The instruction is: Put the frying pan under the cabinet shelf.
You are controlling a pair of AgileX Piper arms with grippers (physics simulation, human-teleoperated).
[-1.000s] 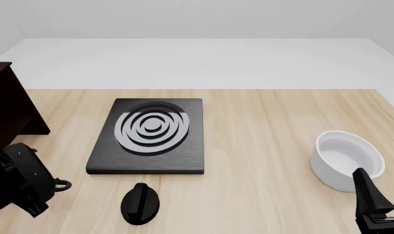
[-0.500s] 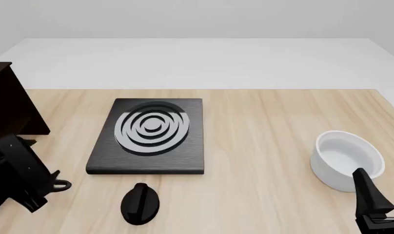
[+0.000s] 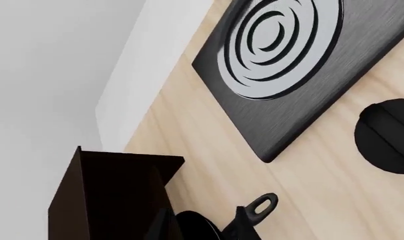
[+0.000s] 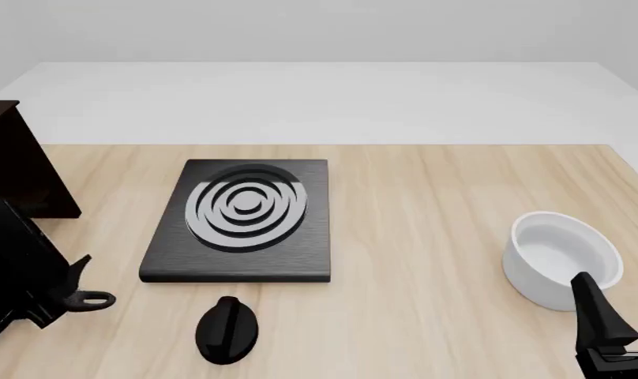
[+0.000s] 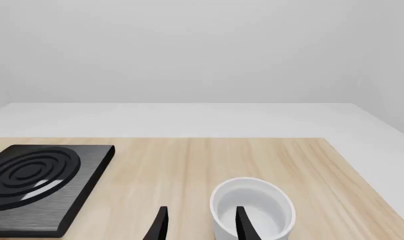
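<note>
Left wrist: I see the frying pan (image 3: 196, 226) low beside the cabinet (image 3: 108, 197), its handle loop (image 3: 262, 203) poking past the left gripper (image 3: 205, 230); grip state I cannot tell.
Front: pan handle (image 4: 91, 299) juts at table's left edge, cabinet (image 4: 13, 170) just behind.
Right wrist: right gripper (image 5: 198, 222) spread, idle by the white bowl (image 5: 252, 212).
Handling: rigid, probably slick, likely heavy toward the bowl; I'd hold the handle close to it.

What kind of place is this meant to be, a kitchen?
Probably a mock kitchen counter in a computer simulation: a black stove plate with silver rings, a white bowl and a frying pan by a dark cabinet on a wooden table.
</note>
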